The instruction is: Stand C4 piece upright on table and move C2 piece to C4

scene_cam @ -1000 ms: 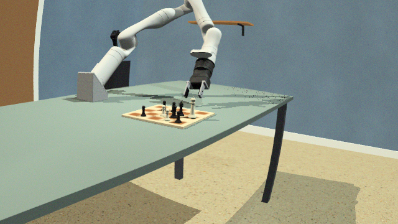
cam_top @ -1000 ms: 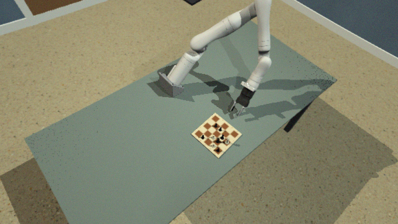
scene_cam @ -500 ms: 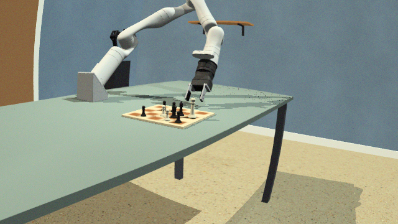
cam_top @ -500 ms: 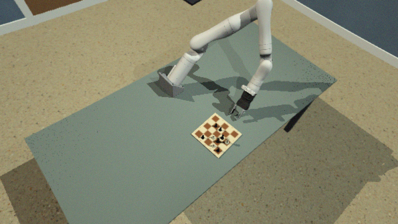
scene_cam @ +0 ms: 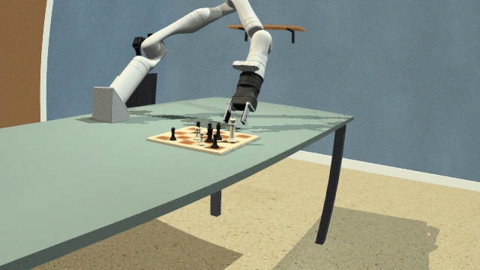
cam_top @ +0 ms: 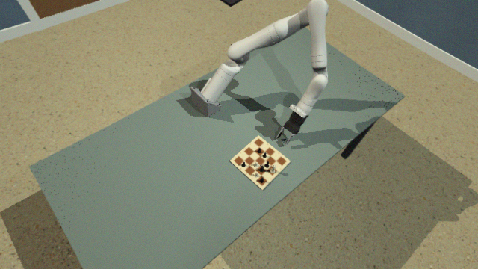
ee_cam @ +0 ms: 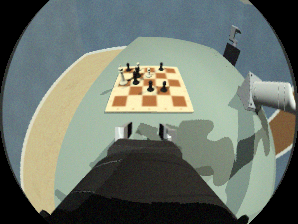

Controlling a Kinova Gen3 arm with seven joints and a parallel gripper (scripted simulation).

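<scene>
Hovering just beyond the far corner of the chessboard [cam_top: 239,161], my tool [cam_top: 284,138] hangs with its fingers spread fully apart and nothing between them. Neither step looks done: I judge the pieces [scene_cam: 210,133] on C4 and C2 remain among the cluster on the board, and no piece stands on the worktop [cam_top: 131,157] off the board. I cannot read the edge letters, so which piece is which is unclear. From the side, a tall white piece [scene_cam: 232,130] stands nearest my tool; overhead, the board's square layout shows; my wrist camera shows the board [ee_cam: 150,102] ahead.
</scene>
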